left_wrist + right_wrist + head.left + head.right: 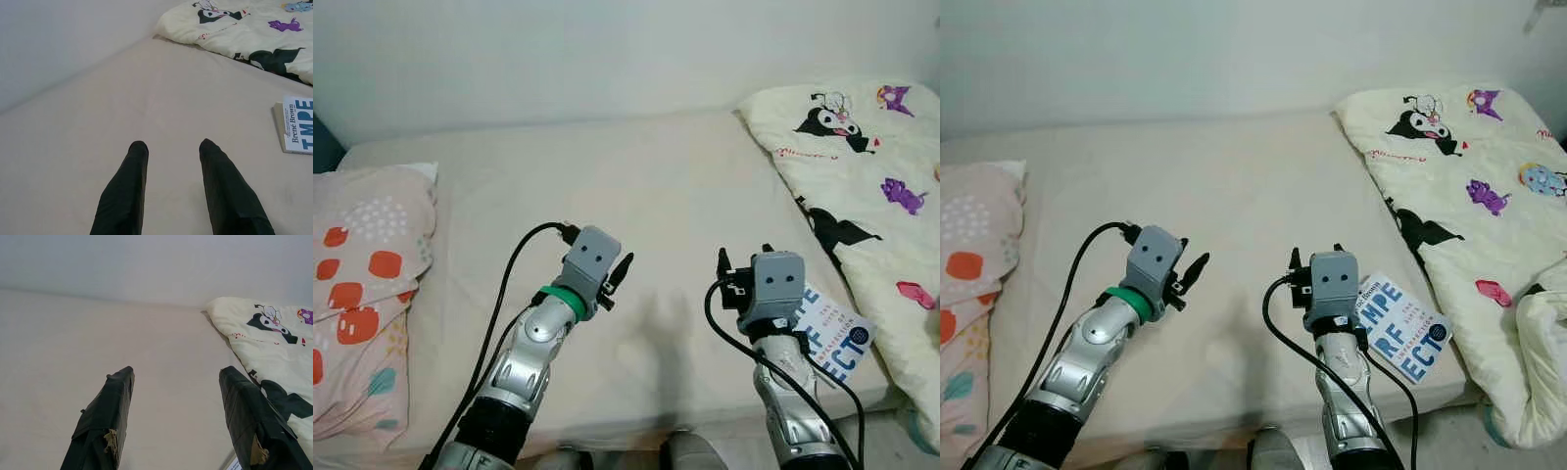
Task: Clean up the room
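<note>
A beige bed (636,196) is seen from above, spread wide before the robot, and both silver arms are raised over its near half. The left gripper (170,147) is held above bare sheet near the middle of the mattress, its two black fingers (124,191) parted with a clear gap between them and nothing gripped. The right gripper (176,374) is poised over the sheet a little further to the right, its fingers (105,421) spread wider still and likewise empty; worn patches can be made out on their inner faces.

A book (1405,338) with a white cover and large blue lettering is laid flat on the mattress close to the front edge, just beside the right arm on its right side, partly hidden behind the wrist. In the left wrist view its front cover is turned toward the camera. It is touched by neither gripper.

A cream quilt (862,176) printed with black and purple cartoon figures is heaped along the right side of the bed, its edge lying near the book. A pink pillow (362,294) with red and white spots is rested on the left side. A pale wall (607,49) is seen behind the bed.
</note>
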Controlling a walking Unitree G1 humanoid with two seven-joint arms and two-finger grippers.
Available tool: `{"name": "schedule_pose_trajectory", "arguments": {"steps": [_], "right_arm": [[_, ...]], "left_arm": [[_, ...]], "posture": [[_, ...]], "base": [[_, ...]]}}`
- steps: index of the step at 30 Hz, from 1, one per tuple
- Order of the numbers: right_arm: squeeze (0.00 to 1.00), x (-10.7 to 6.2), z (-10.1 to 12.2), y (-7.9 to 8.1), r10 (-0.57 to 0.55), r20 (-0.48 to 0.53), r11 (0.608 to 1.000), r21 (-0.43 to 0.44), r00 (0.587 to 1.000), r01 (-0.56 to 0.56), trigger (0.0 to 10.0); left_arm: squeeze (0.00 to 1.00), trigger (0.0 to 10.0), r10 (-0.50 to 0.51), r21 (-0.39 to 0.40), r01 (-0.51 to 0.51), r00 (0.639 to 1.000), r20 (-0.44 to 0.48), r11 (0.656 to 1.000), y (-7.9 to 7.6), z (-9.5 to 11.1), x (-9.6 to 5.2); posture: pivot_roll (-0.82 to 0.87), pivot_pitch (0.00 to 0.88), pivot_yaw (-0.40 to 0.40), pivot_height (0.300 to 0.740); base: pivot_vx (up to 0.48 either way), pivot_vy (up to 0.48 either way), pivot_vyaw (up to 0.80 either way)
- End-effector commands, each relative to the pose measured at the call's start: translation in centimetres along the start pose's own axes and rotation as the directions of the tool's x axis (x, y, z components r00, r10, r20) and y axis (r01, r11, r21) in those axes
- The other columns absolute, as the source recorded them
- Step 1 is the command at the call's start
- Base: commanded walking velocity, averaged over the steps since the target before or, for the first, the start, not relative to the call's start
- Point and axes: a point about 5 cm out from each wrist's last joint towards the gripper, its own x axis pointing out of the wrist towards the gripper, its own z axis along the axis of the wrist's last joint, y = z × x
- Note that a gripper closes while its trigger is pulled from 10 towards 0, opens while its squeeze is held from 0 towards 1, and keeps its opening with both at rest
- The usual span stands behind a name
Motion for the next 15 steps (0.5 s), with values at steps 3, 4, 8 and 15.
{"name": "schedule_pose_trajectory", "arguments": {"steps": [3,4,8,15], "right_arm": [[0.00,-0.34,-0.55,0.02,-0.005,-0.027,1.000,0.008,1.000,0.005,10.0],[0.00,-0.34,-0.55,0.02,-0.005,-0.027,1.000,0.008,1.000,0.005,10.0],[0.00,-0.34,-0.56,0.21,0.005,-0.028,1.000,0.004,1.000,-0.005,10.0],[0.00,-0.35,-0.48,0.55,0.014,-0.026,1.000,0.010,1.000,-0.014,10.0]], "left_arm": [[0.00,10.0,0.000,-0.013,0.000,1.000,-0.014,1.000,-0.03,-0.43,-0.16],[0.00,10.0,0.000,-0.013,0.000,1.000,-0.014,1.000,-0.03,-0.43,-0.16],[0.00,10.0,-0.001,-0.013,0.001,1.000,-0.014,1.000,-0.06,-0.42,-0.20],[0.00,10.0,0.000,-0.012,0.000,1.000,-0.015,1.000,-0.08,-0.46,-0.27]], "posture": [[-0.14,0.028,0.084,0.740],[-0.14,0.028,0.084,0.740],[-0.14,0.030,0.084,0.740],[-0.14,0.031,0.083,0.740]], "base": [[-0.085,0.000,0.00],[-0.255,0.000,0.00],[-0.335,0.000,0.00],[-0.357,0.000,0.00]]}}
